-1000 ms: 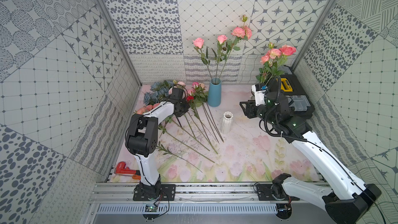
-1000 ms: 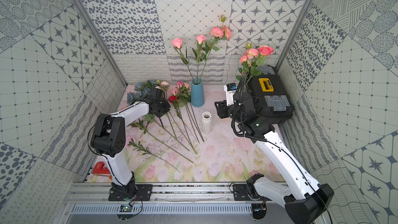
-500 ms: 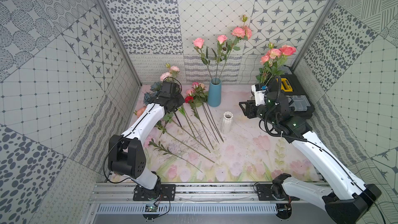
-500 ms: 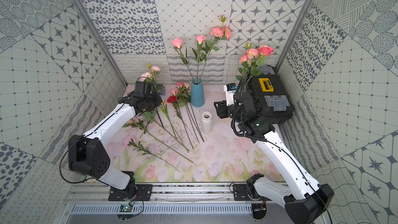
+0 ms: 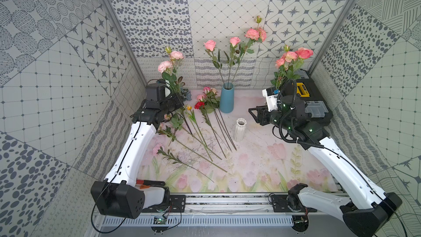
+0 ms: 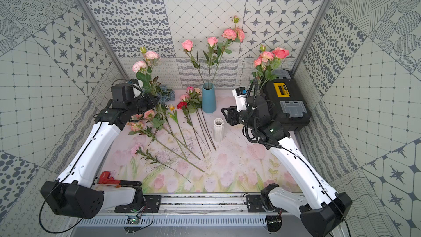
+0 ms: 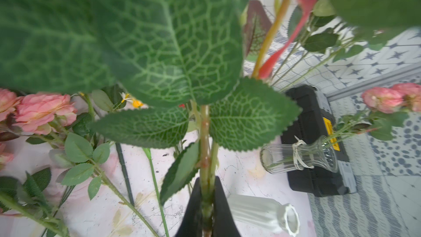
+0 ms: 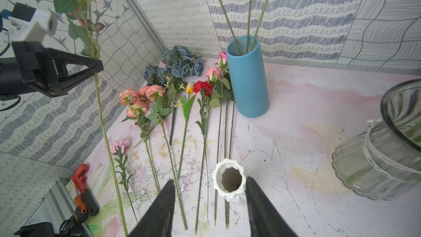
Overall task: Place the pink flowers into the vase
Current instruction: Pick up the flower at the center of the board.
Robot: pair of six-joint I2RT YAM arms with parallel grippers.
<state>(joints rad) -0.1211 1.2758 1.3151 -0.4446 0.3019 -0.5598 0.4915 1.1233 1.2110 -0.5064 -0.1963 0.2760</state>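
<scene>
Three pink stems point(image 5: 234, 41) stand in blue vase point(image 5: 226, 98), centre frame; left gripper point(image 8: 99, 67) clamps another stem point(image 8: 107, 137) upright; right gripper point(image 8: 210, 180) half-open, empty; several pink flowers point(image 5: 201, 97) lie unplaced on mat point(image 5: 262, 156).

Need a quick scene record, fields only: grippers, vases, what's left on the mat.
left gripper: shut on a pink flower stem, held upright
right gripper: open, empty, near the white vase
blue vase: three pink stems in it
white vase: empty, upright
glass vase: pink blooms in it, beside the black toolbox
mat: more pink flowers lying flat, plus red carnation, yellow tulip, blue hydrangea
</scene>
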